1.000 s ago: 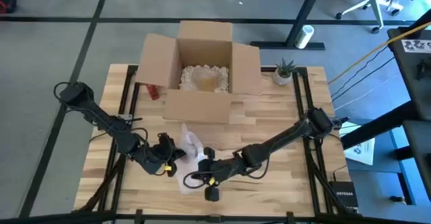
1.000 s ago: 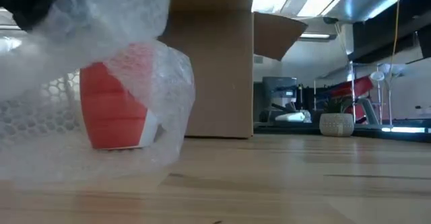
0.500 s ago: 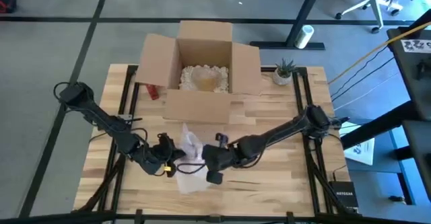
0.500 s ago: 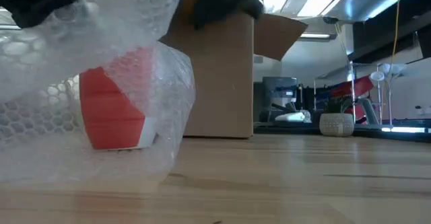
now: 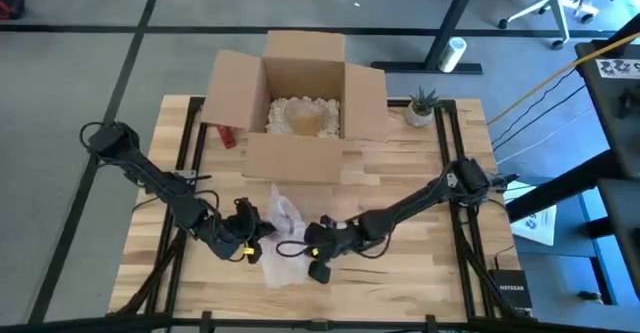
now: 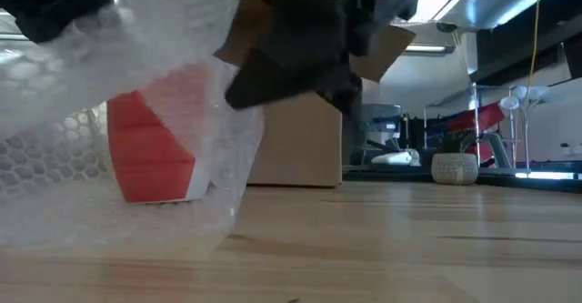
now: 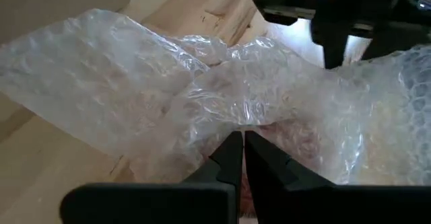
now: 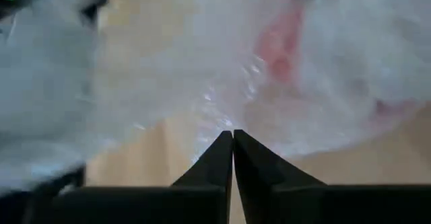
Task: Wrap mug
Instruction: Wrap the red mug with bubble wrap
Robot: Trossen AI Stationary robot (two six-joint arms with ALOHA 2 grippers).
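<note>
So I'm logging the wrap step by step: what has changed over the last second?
The right gripper shifted only slightly beside the bubble wrap, shut. The left gripper stayed clamped on the wrap; the red mug and cardboard box did not move.

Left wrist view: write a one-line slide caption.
Left gripper pinches crumpled bubble wrap over the red mug while the right gripper waits beyond.
</note>
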